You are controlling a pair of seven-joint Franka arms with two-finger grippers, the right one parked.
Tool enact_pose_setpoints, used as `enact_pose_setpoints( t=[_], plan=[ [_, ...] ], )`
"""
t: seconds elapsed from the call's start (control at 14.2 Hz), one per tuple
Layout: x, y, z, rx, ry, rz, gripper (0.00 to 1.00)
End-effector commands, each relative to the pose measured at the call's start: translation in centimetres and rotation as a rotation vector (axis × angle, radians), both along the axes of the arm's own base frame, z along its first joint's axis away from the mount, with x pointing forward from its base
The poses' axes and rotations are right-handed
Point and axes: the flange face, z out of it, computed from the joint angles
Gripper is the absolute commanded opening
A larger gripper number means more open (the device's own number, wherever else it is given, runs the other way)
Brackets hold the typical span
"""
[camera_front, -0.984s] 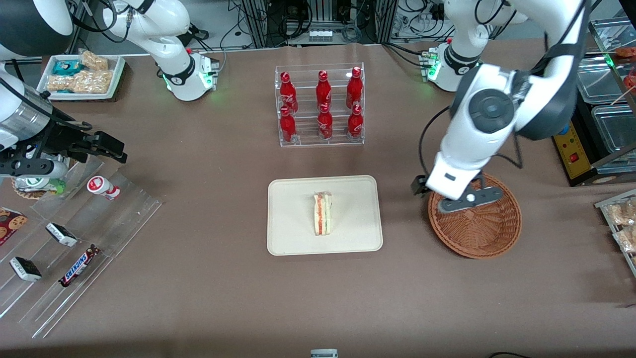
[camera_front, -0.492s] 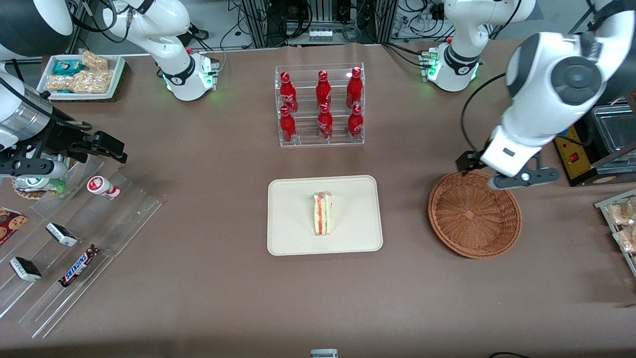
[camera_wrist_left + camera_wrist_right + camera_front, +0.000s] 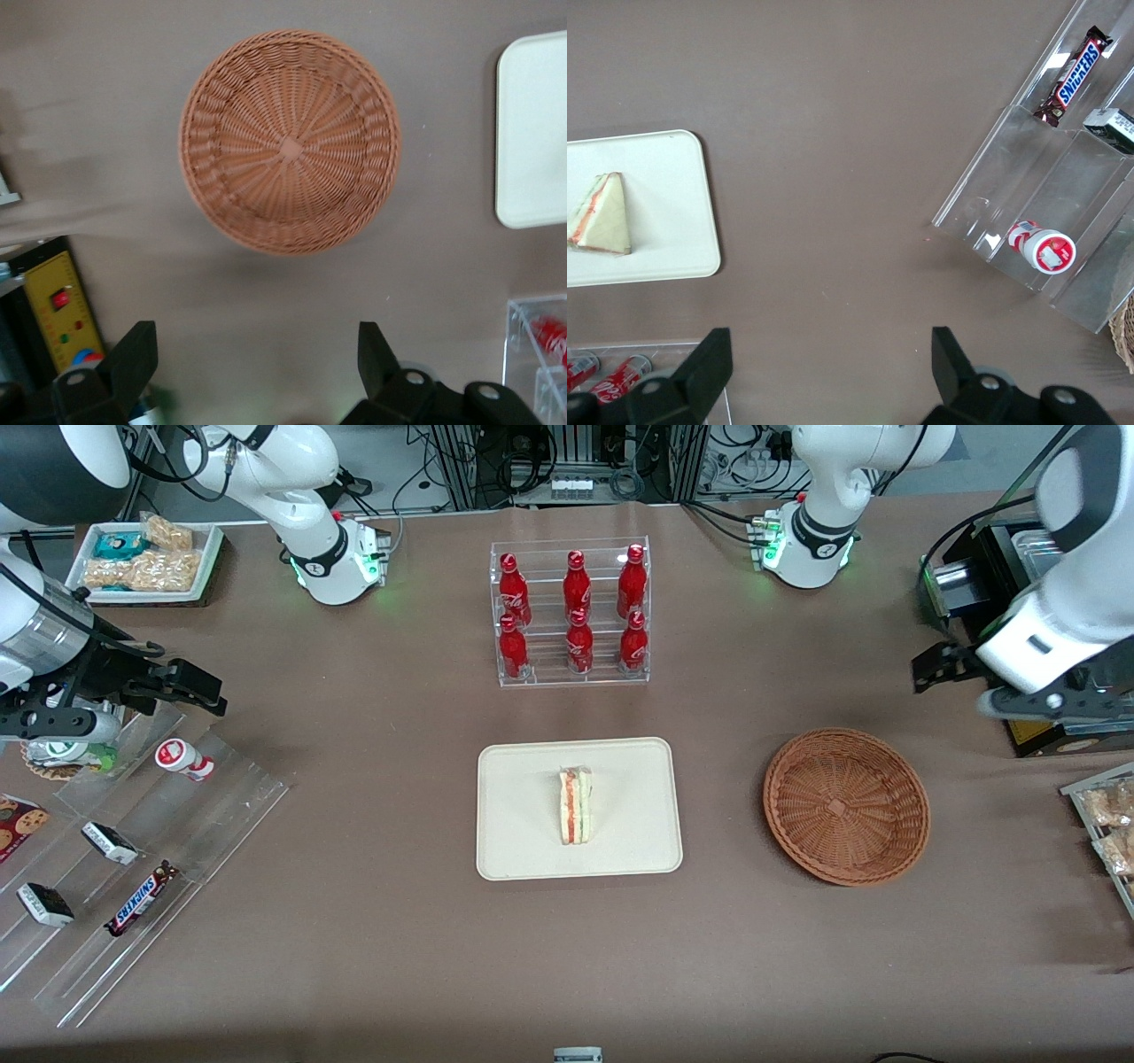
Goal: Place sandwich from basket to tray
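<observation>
The sandwich [image 3: 574, 806], a pale wedge showing red and green filling, lies on the middle of the cream tray [image 3: 523, 815]. The parked arm's wrist view also shows the sandwich [image 3: 602, 217] on the tray [image 3: 664, 204]. Beside the tray, toward the working arm's end, sits the brown wicker basket [image 3: 846, 806] with nothing in it. My gripper [image 3: 1050, 701] hangs high above the table, past the basket toward the working arm's end and farther from the front camera. In its wrist view the gripper [image 3: 255, 363] is open and holds nothing, with the basket [image 3: 290, 142] and a tray corner [image 3: 536, 133] below.
A clear rack of red bottles [image 3: 571, 611] stands farther from the camera than the tray. A black box with a yellow panel [image 3: 1028, 726] sits just under my gripper. A stepped acrylic rack with snacks [image 3: 133, 850] and a white snack tray [image 3: 146, 558] lie toward the parked arm's end.
My gripper has risen from just over the basket and swung away toward the working arm's end of the table. The sandwich has stayed on the tray.
</observation>
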Motion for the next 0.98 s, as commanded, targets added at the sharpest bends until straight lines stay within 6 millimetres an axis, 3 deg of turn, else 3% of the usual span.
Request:
enact_pose_setpoints(
  t=[0.0, 0.14, 0.35, 0.63, 0.91],
  plan=[
    [-0.6, 1.3, 3.2, -0.024, 0.004, -0.021, 1.00],
    [-0.6, 2.3, 4.2, -0.024, -0.012, -0.001, 1.00],
    [-0.6, 3.0, 4.0, -0.028, -0.015, 0.013, 1.00],
    [-1.5, 3.0, 5.0, -0.056, -0.029, 0.019, 1.00],
    [-1.5, 2.9, 4.8, -0.056, -0.029, 0.017, 1.00]
  ],
)
